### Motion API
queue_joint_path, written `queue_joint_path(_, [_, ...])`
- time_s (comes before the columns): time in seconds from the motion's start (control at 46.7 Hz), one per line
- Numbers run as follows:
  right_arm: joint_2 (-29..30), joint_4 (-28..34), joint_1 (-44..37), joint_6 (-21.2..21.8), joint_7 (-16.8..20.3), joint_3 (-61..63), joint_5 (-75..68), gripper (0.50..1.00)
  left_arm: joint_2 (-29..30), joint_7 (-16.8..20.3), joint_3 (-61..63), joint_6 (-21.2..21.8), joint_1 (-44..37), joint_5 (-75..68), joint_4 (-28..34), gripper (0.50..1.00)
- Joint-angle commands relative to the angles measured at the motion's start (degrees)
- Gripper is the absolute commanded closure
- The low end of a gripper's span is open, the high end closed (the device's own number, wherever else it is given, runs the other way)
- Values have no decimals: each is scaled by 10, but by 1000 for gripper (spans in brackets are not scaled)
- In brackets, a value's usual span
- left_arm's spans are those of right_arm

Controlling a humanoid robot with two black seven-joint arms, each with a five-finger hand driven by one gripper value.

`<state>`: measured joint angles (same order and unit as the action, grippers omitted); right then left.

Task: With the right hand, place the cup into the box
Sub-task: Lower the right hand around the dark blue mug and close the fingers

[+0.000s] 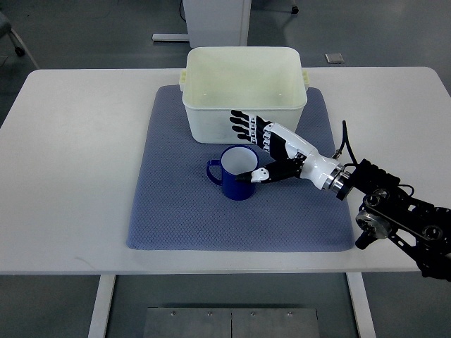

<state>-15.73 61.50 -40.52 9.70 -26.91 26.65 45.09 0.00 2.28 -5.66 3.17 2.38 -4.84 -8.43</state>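
Observation:
A blue cup (234, 174) with a white inside stands upright on the blue mat (176, 211), its handle pointing left. Right behind it sits the cream plastic box (244, 91), with nothing inside. My right hand (255, 148) reaches in from the right edge and is at the cup's right side. Its fingers (246, 125) are stretched out flat above and behind the cup's rim, in front of the box's near wall, and the thumb (258, 175) reaches across the cup's near side. The hand is open and holds nothing.
The mat lies on a white table (70, 176). My right arm's black forearm (402, 211) crosses the table's right front corner. Beyond the far edge stands a white cabinet base (211, 21) on a grey floor.

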Motion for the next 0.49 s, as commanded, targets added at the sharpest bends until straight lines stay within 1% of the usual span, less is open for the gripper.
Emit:
queue_joint_path(0.0, [8,-11,0,-9,0,-6,0,504,0,0,-1,0,0,0,0,500])
queue_joint_path(0.107, [13,-19,0,-24,-1,-16,-1,505,0,0,-1,0,1,0,0,500])
queue_joint_path(0.3, [18,-20,0,-29,-6,-34,-1,505,0,0,-1,0,0,-1,0,500])
queue_joint_path(0.471, [26,-28,0,-45,-8,-44,-1,505,0,0,-1,0,0,0,0,500])
